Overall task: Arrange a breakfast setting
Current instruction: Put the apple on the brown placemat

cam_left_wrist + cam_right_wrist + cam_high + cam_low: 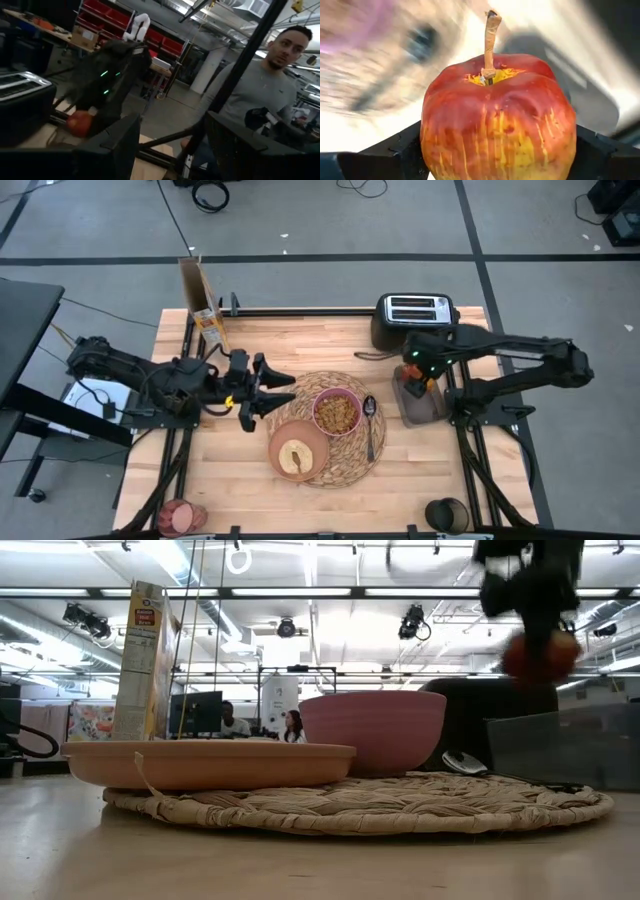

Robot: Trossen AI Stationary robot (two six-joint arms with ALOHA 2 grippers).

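Far left of table: cereal box [201, 298] upright at the far edge. Left gripper [283, 389] sits just left of the placemat [345, 463], fingers spread wide, nothing between them, pointing right toward the mat.

Mat is round, woven, mid-table. On its near-left part: tan-brown plate [278, 443] w/ toast slice [295, 457] lying flat on it. Pink bowl [338, 412] on the mat's far side, touching/just beside the plate, filled w/ brownish cereal. Metal spoon [370, 420] lies on the mat just right of the bowl, long axis running near–far, bowl end at the far end, handle toward the near edge.

Toaster [413, 317] at far edge, right of centre. Right gripper [417, 381] is right of the mat, above a grey tray [422, 406], clamped on the red apple [497, 122]. Apple sits between the fingers, stem pointing up in the wrist view; in the low view it hangs clear above the table.

Near edge: pinkish-red tumbler [180, 517] at the near-left corner, dark cup [448, 515] at near right. A person [245, 95] stands beyond the table.
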